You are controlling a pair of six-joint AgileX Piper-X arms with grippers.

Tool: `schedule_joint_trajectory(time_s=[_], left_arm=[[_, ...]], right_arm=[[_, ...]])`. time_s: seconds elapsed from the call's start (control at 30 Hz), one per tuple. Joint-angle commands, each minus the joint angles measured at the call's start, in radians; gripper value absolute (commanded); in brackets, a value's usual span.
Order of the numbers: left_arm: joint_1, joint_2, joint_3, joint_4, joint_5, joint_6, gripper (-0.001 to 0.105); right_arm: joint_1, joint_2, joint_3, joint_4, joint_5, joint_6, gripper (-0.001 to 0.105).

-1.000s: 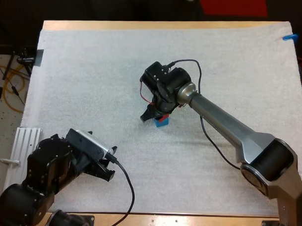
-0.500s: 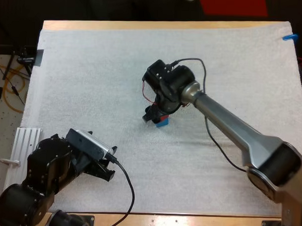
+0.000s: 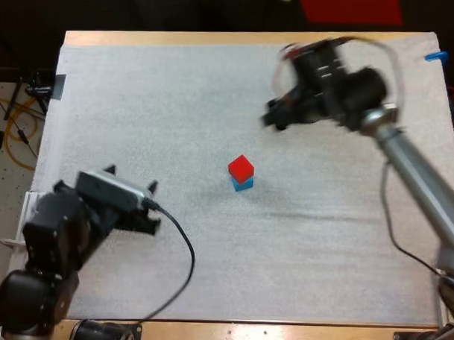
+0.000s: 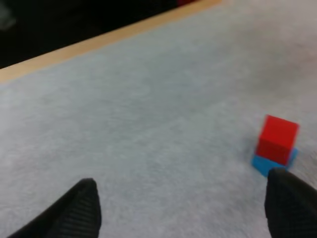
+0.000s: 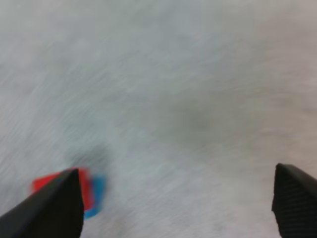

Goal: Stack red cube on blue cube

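**High view**
- Red cube (image 3: 241, 167): centre of the frame, sitting on top of the blue cube (image 3: 244, 184). The two touch, and the blue shows as a strip beneath the red.
- White mat (image 3: 140, 100): covers the table (image 3: 217, 39). The stack stands on it, free of both arms.
- Right gripper (image 3: 272, 118): upper right of centre, well apart from the stack and smeared by motion.
- Left gripper (image 3: 151, 206): lower left of the frame, pointing toward the stack and well apart from it.

**Left wrist view**
- Left gripper (image 4: 183, 213): released, with its two black fingers (image 4: 81, 208) standing wide apart and nothing between them.
- Red cube (image 4: 278, 139): upright on the blue cube (image 4: 270, 163), just beyond one fingertip and not touched by it.

**Right wrist view**
- Right gripper (image 5: 173, 208): released, with its fingers (image 5: 297, 198) spread over bare mat and empty.
- Red cube (image 5: 49, 181) and blue cube (image 5: 97, 192): together on the mat far below, beside one fingertip and blurred.

**Step in hand**
- Judged as placement finished, with the red cube let go on the blue.
- The right arm looks to be on the retreat phase.

**Next move calls for**
- Probably only a clear path for the right arm to its rest position.
- Both grippers should keep away from the stack so the red cube is not knocked off.
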Motion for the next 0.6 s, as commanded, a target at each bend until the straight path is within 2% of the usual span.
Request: schedule_joint_trajectory(time_s=[0.0,0.13,0.3,0.43,0.57], left_arm=[[0.044,0.016,-0.008,-0.05,0.031,-0.002,0.066],[0.11,0.047,-0.008,-0.104,0.068,-0.004,0.066],[0.112,0.052,-0.008,-0.104,0.068,-0.004,0.066],[0.112,0.052,-0.013,-0.103,0.051,-0.004,0.066],[0.112,0.043,-0.03,-0.103,0.048,-0.004,0.066]], right_arm=[[-0.053,-0.045,0.035,-0.047,-0.001,0.0,0.074],[-0.217,-0.152,0.157,-0.118,-0.022,-0.011,0.074],[-0.419,-0.286,0.299,-0.151,-0.052,-0.071,0.074],[-0.594,-0.413,0.41,-0.156,-0.117,-0.098,0.074],[-0.694,-0.546,0.504,-0.19,-0.143,-0.097,0.074]])
